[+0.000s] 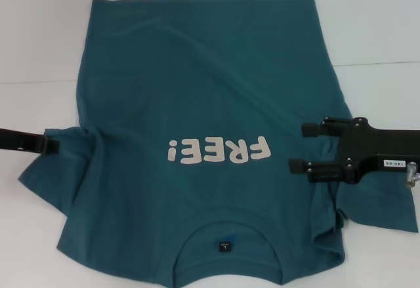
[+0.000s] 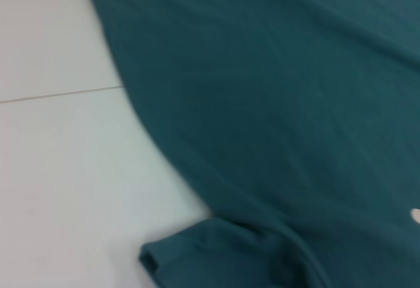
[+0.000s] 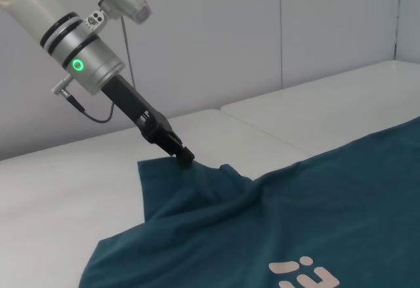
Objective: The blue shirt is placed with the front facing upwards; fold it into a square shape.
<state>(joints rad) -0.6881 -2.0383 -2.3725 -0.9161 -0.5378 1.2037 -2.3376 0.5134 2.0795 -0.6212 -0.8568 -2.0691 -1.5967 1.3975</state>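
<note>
Sleeve-straightening looked to be the step in hand: the blue shirt (image 1: 197,104) lay face-up mid-frame on the worktop (image 1: 380,19). At left, the left pincer (image 1: 54,145) pinched its sleeve; at right, the right pincer (image 1: 298,147) hovered wide. Next, probably pulling the sleeve outward.

1. The head view looks steeply down from above on the whole blue shirt (image 1: 197,124) and the white table (image 1: 380,19).
2. The left wrist view sits close over the shirt's edge.
3. The right wrist view looks low across the table at the left gripper (image 3: 186,159), sharing that sleeve with the head view.
</note>
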